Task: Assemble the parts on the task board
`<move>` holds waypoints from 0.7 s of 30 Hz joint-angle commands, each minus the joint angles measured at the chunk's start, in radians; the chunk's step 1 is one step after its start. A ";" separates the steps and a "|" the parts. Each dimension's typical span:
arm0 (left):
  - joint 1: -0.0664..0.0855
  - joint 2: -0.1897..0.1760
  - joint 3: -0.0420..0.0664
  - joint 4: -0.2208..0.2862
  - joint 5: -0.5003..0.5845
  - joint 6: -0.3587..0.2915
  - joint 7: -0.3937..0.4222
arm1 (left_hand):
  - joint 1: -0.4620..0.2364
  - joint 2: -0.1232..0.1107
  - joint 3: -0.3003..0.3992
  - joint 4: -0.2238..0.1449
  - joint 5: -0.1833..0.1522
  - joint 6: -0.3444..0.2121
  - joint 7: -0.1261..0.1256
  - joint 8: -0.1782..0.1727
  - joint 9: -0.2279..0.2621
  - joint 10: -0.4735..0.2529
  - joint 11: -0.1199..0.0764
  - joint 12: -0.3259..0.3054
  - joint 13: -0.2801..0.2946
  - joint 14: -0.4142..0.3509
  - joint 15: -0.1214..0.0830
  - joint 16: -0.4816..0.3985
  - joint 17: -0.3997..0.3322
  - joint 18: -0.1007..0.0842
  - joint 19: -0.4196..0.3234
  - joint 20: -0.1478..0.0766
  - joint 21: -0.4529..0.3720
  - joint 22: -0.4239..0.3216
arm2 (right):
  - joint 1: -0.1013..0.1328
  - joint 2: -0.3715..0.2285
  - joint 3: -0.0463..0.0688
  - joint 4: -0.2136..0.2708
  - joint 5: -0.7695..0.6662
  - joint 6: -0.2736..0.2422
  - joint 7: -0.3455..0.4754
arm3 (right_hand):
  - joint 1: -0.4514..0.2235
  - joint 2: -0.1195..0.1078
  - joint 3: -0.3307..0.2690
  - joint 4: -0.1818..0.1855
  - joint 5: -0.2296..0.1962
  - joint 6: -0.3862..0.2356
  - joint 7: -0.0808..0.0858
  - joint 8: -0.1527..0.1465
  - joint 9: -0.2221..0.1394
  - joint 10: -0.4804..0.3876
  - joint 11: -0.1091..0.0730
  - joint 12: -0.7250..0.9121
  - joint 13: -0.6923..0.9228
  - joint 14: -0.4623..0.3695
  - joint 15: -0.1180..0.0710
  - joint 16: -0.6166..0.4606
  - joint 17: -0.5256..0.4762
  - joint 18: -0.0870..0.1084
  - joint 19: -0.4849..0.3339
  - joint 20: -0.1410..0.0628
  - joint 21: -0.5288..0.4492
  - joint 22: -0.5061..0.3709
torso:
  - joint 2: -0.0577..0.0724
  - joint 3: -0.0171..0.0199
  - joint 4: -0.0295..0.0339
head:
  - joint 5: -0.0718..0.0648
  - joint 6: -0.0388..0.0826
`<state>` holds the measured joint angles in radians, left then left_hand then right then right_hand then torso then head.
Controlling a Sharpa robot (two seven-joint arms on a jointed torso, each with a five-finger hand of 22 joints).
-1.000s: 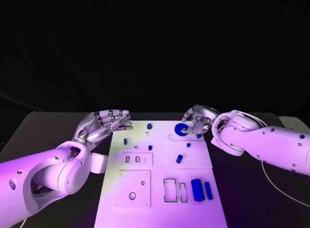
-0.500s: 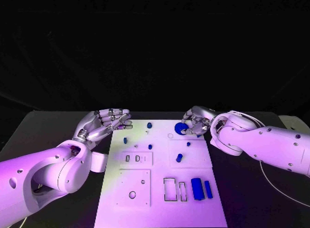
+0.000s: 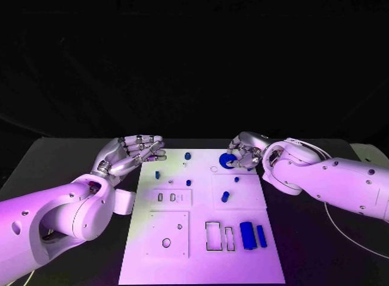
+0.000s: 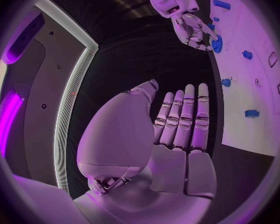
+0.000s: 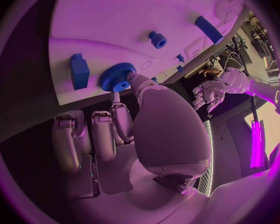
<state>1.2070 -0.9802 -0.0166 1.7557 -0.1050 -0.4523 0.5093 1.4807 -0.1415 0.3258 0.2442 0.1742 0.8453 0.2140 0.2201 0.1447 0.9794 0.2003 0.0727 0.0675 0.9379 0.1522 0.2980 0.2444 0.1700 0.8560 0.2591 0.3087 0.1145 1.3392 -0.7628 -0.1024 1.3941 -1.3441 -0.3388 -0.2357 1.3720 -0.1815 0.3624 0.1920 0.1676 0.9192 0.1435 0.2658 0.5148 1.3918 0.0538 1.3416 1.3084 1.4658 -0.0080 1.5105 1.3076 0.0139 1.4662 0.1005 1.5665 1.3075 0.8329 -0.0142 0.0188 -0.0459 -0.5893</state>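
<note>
The white task board [image 3: 203, 250] lies in the middle of the black table. My right hand [image 3: 248, 150] is over the board's far right corner and pinches a blue toothed gear [image 3: 227, 159] between thumb and a finger; the pinch on the gear [image 5: 117, 77] is plain in the right wrist view. Whether the gear touches the board I cannot tell. My left hand [image 3: 130, 154] hovers at the board's far left corner, fingers straight and apart, holding nothing. The left wrist view shows that same left hand [image 4: 177, 129] flat, with the gear [image 4: 216, 44] far off.
Small blue pegs [image 3: 187, 156] [image 3: 157, 175] [image 3: 224, 196] stand on the board's far half. Two blue bars [image 3: 246, 236] [image 3: 260, 236] lie near its right edge beside rectangular slots [image 3: 214, 237]. A blue block [image 5: 79, 70] sits close to the gear.
</note>
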 commanded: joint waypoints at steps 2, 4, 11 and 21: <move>0.001 0.000 0.001 0.001 0.003 0.017 0.004 | -0.001 0.000 0.005 0.000 -0.005 -0.009 0.038 -0.004 -0.002 -0.007 -0.001 -0.004 0.000 -0.006 0.000 -0.005 0.001 0.013 0.006 0.002 0.001 -0.001 | -0.008 0.000 -0.004 0.009 -0.116 -0.022 -0.035 | 0.010 0.004 0.016 -0.003 -0.004 0.035 -0.019 0.020 0.017 0.005 -0.009 0.007 0.052 0.077 -0.015 0.005 0.124 -0.014 0.105 -0.011 0.004 0.263 | 0.000 0.0001 0.0004 | 0.000 0.000; 0.001 0.000 0.001 0.001 0.003 0.017 0.003 | -0.001 0.000 0.005 0.000 -0.005 -0.009 0.038 -0.004 -0.002 -0.007 -0.001 -0.004 0.000 -0.006 0.000 -0.005 0.001 0.013 0.006 0.002 0.001 -0.001 | -0.009 -0.001 -0.004 0.014 -0.137 -0.030 -0.039 | 0.010 0.003 0.023 -0.004 -0.004 0.041 -0.023 0.025 0.019 0.006 -0.013 0.009 0.054 0.077 -0.018 0.005 0.125 -0.014 0.105 -0.014 0.004 0.263 | 0.000 0.0000 0.0003 | 0.000 0.000; 0.001 0.000 0.001 0.001 0.003 0.016 0.002 | 0.000 0.002 0.007 -0.001 -0.005 -0.009 0.038 -0.004 -0.002 -0.008 -0.001 -0.004 0.000 -0.007 0.000 -0.006 0.002 0.013 0.007 0.002 0.001 -0.002 | -0.013 -0.001 -0.004 0.033 -0.192 -0.092 -0.040 | 0.012 0.002 0.041 -0.011 0.003 0.049 -0.030 0.034 0.023 0.014 -0.019 0.015 0.061 0.077 -0.024 0.006 0.127 -0.014 0.105 -0.020 0.004 0.263 | 0.000 0.0004 0.0005 | -0.002 0.000; 0.001 0.003 0.001 -0.003 0.003 0.016 0.001 | 0.000 0.002 0.007 -0.001 -0.005 -0.009 0.038 -0.004 -0.002 -0.008 -0.001 -0.004 0.000 -0.007 0.000 -0.006 0.002 0.013 0.007 0.002 0.001 -0.002 | -0.010 -0.011 -0.001 0.117 -0.270 -0.202 -0.028 | 0.003 -0.005 0.053 -0.012 0.022 0.043 -0.029 0.033 0.023 0.019 -0.019 0.021 0.067 0.078 -0.025 0.007 0.129 -0.014 0.105 -0.023 0.004 0.263 | 0.000 -0.0001 0.0004 | 0.002 0.005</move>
<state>1.2070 -0.9794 -0.0166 1.7523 -0.1046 -0.4521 0.5056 1.4807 -0.1415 0.3258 0.2442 0.1742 0.8418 0.2176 0.2201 0.1448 0.9794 0.2003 0.0727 0.0675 0.9380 0.1521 0.2980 0.2452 0.1700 0.8560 0.2591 0.3087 0.1136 1.3272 -0.7748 -0.1045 1.4959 -1.5420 -0.4782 -0.2607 1.3813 -0.1889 0.4088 0.1806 0.1869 0.9277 0.1515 0.2704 0.5148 1.4098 0.0358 1.3612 1.3082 1.4648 -0.0273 1.5142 1.3074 0.0142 1.4663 0.0858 1.5664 1.3073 0.8330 -0.0138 0.0193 -0.0445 -0.5854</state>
